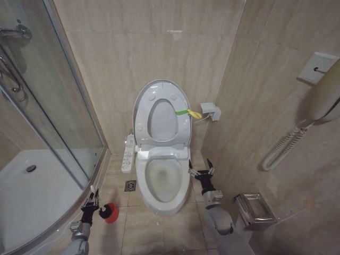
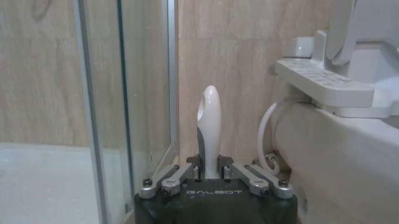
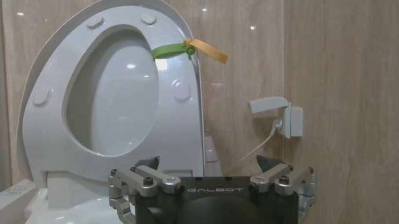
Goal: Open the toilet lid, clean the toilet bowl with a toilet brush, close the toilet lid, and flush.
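Observation:
The toilet lid (image 1: 162, 120) stands upright against the wall, with the seat ring (image 1: 142, 116) raised in front of it and a green-yellow strap (image 3: 187, 48) at its edge. The white toilet bowl (image 1: 141, 178) lies uncovered below. My left gripper (image 1: 91, 200) hangs low to the left of the bowl, shut on the white handle of the toilet brush (image 2: 209, 126), which points straight up. The red holder (image 1: 111, 213) sits right beside it on the floor. My right gripper (image 1: 202, 171) hovers beside the bowl's right rim, open and holding nothing, facing the raised lid (image 3: 118, 107).
A glass shower enclosure (image 1: 53, 106) and white shower tray (image 1: 32, 191) fill the left. A long button panel (image 1: 128, 153) juts from the toilet's left side above a floor drain (image 1: 130, 185). On the right wall are a small box (image 1: 211, 111), a phone (image 1: 324, 95) and a metal holder (image 1: 255, 208).

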